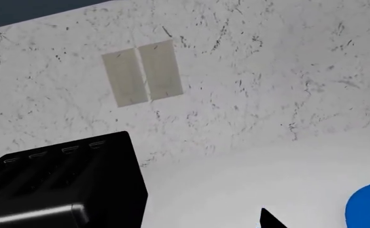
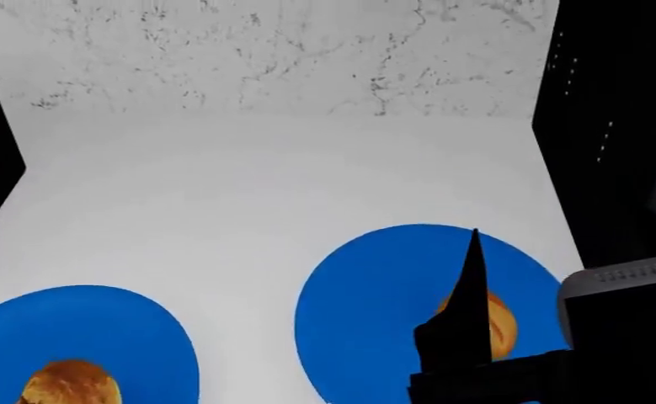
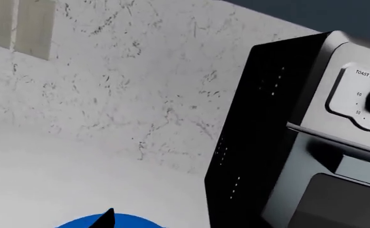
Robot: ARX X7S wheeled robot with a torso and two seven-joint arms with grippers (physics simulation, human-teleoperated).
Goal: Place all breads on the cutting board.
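Wall fills most of the left wrist view: marbled white, with a pale double switch plate (image 1: 143, 72) on it. Below stands a black toaster (image 1: 64, 183) on the white counter (image 1: 235, 185), and a sliver of blue plate (image 1: 368, 205) shows at the frame's edge. Only a dark fingertip of the left gripper (image 1: 270, 221) pokes in, so I cannot tell how far it is open or whether it holds anything. The camera seems pitched up at the wall, which suggests the arm is parked, not working.

Head view next. Two blue plates sit near the counter's front edge. The left plate (image 2: 103, 328) carries one bread (image 2: 69, 383), cut off by the frame. The right plate (image 2: 373, 303) carries the other bread (image 2: 494, 324), partly hidden behind the right gripper (image 2: 462, 337), whose dark finger rises like a spike just in front of it. Likely the gripper is lined up here to reach this bread; whether it is touching I cannot say, and its opening is not shown. A black oven (image 2: 609, 126) stands at the counter's right edge. No cutting board is in view, so neither bread is on it yet.

Right wrist view: the oven (image 3: 298, 142) with its toast timer dial, the wall, a rim of plate (image 3: 128, 222), and one fingertip (image 3: 107, 218).
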